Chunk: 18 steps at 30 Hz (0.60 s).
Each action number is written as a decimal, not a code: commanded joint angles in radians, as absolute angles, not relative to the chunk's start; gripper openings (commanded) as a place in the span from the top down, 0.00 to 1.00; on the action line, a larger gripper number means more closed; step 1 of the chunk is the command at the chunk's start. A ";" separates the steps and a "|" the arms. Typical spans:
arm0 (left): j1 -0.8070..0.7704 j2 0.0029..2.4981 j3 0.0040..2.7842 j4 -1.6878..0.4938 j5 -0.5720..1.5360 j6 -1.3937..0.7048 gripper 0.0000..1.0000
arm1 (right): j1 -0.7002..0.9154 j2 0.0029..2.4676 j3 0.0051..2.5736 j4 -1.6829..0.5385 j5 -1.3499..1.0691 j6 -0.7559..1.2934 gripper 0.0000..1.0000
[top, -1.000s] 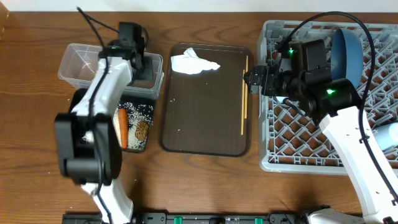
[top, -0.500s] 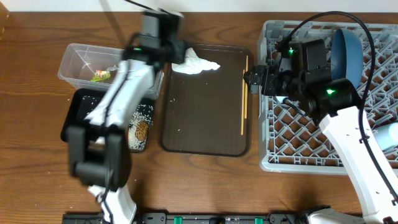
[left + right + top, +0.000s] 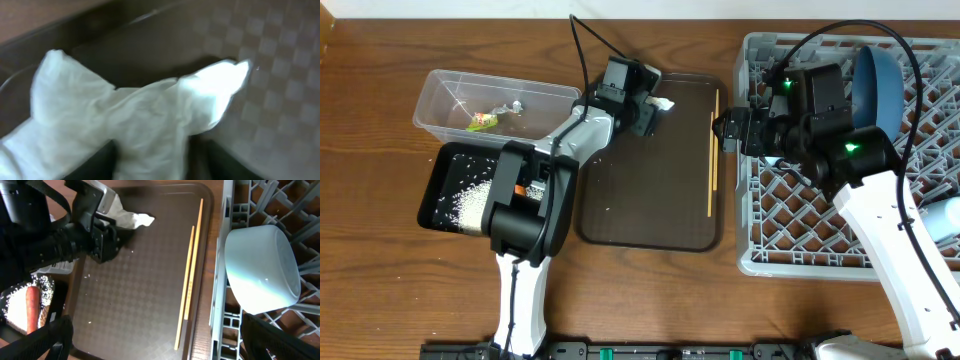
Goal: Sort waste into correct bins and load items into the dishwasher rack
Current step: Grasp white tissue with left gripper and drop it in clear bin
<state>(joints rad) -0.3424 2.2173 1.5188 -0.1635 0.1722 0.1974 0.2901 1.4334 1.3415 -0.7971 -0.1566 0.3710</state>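
A crumpled white wrapper (image 3: 130, 115) lies at the far left of the dark brown serving tray (image 3: 650, 200); it also shows in the right wrist view (image 3: 132, 220). My left gripper (image 3: 648, 105) is down on it, fingers open on either side (image 3: 160, 167). The clear tub (image 3: 450, 100) holds a small yellow packet (image 3: 480, 122). The black tray (image 3: 445, 180) holds white rice (image 3: 470, 205) and the carrot (image 3: 31, 307). Two chopsticks (image 3: 713, 150) lie on the brown tray's right side. My right gripper (image 3: 160, 345) is open and empty above them, at the grey rack's (image 3: 820, 230) left edge.
A dark blue plate (image 3: 875, 85) stands upright in the rack's far part. A white bowl (image 3: 262, 270) sits in the rack near my right gripper. A pale cup (image 3: 945, 215) is at the rack's right edge. My left arm stretches over the black tray.
My left arm has swung right from the clear tub to the wrapper on the brown tray. The yellow packet now shows in the tub. The right arm has not moved.
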 commanded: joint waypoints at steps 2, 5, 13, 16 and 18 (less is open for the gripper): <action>-0.340 2.222 1.519 -0.210 0.165 0.216 0.79 | 0.289 1.442 1.346 -0.802 -0.146 0.381 0.01; -0.340 2.180 1.519 -0.277 0.167 0.204 0.94 | 0.289 1.442 1.346 -0.805 -0.146 0.381 0.01; -0.327 1.888 1.523 -0.506 0.167 0.220 0.94 | 0.289 1.442 1.346 -0.804 -0.146 0.381 0.01; -0.306 1.787 1.522 -0.560 0.161 0.229 0.94 | 0.289 1.442 1.346 -0.804 -0.146 0.381 0.01; -0.284 1.740 1.523 -0.591 0.125 0.228 0.94 | 0.289 1.442 1.346 -0.804 -0.146 0.381 0.01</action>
